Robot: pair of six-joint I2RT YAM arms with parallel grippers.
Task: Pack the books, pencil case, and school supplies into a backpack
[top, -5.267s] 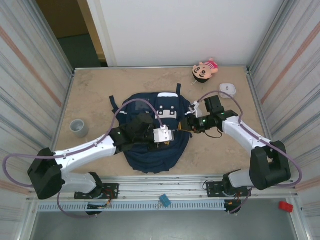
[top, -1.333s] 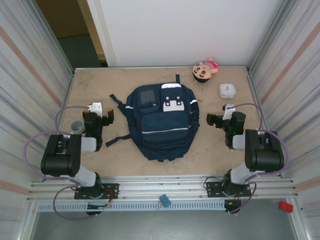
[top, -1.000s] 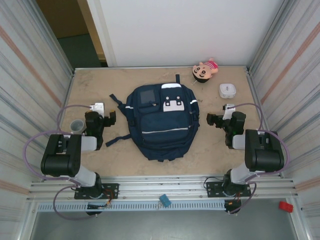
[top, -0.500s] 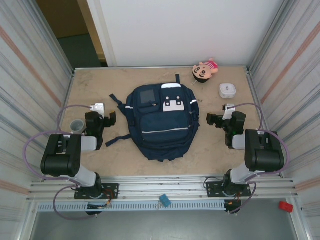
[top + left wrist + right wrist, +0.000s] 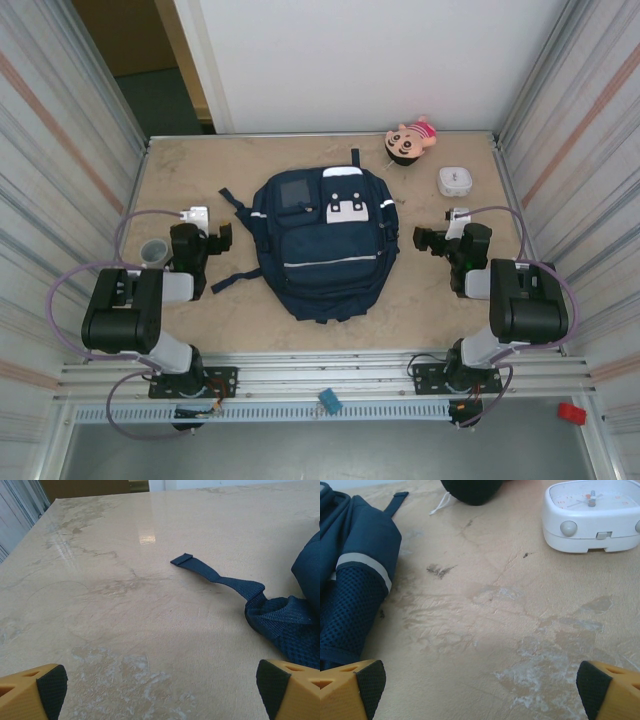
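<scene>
Worktop: We see a wide, sandy-brown worktop (image 5: 440, 300) with pale marks on it.
Backpack: The big dark blue backpack (image 5: 322, 245) lies flat in the middle of the worktop. Its front faces up and its top end points to the far wall. White patches show on its top pocket. It lies between our two arms, and neither one touches it.
Left tool: Our left tool (image 5: 160, 690) hangs low over bare worktop, just left of the backpack. Its two yellow fingers (image 5: 30, 687) with dark tips stand wide apart, and nothing is between them.
Right tool: Our right tool (image 5: 480, 687) hangs low just right of the backpack. It is spread wide too, and it grips nothing.
Doll: A little doll (image 5: 410, 140) lies near the far right corner.
White box: A small white box (image 5: 455, 181) sits by the right wall, ahead of the right tool.
Cup: A grey cup (image 5: 153, 251) stands by the left wall, just beside our left arm.
Straps: Two blue straps lie flat on the worktop, reaching left from the backpack.
</scene>
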